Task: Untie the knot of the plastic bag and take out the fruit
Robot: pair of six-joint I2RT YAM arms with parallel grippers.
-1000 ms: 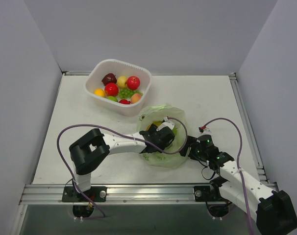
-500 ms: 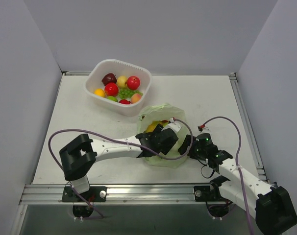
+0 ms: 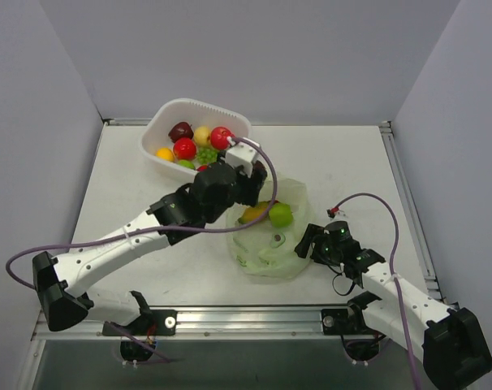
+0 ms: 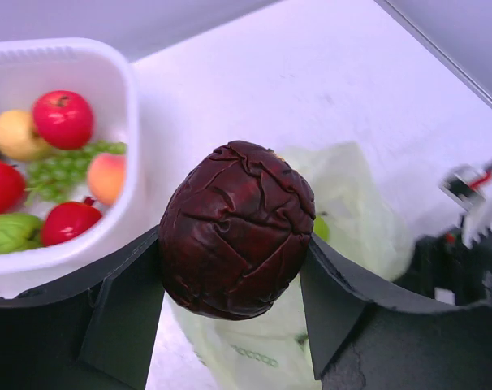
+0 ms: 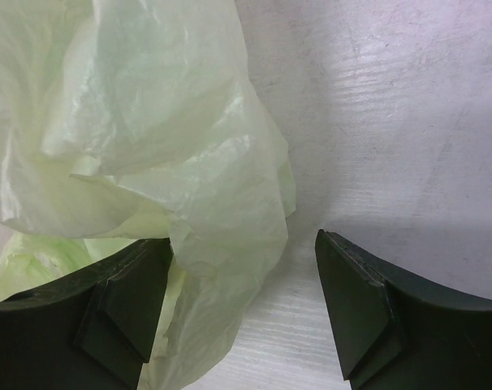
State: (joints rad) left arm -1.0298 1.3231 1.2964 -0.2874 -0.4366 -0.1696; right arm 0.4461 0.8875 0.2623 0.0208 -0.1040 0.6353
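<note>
The pale green plastic bag (image 3: 266, 248) lies open on the table, and no knot shows on it. A yellow mango (image 3: 252, 214) and a light green apple (image 3: 281, 214) lie in its mouth. My left gripper (image 3: 244, 188) hangs above the bag's far edge, near the basket. In the left wrist view it (image 4: 234, 272) is shut on a dark, wrinkled round fruit (image 4: 236, 229), with the bag (image 4: 356, 203) below. My right gripper (image 3: 304, 241) is open at the bag's right edge. In the right wrist view (image 5: 242, 301) a fold of the bag (image 5: 148, 122) lies against its left finger (image 5: 132, 296).
A white plastic basket (image 3: 230, 114) stands at the back left, holding red apples, a grape bunch, a peach and other fruit; it also shows in the left wrist view (image 4: 126, 89). Grey walls enclose the table on three sides. Purple cables loop off both arms.
My left gripper has come up out of the bag holding the dark fruit and moved back toward the basket. The mango and green apple now show. The right gripper has barely moved.
</note>
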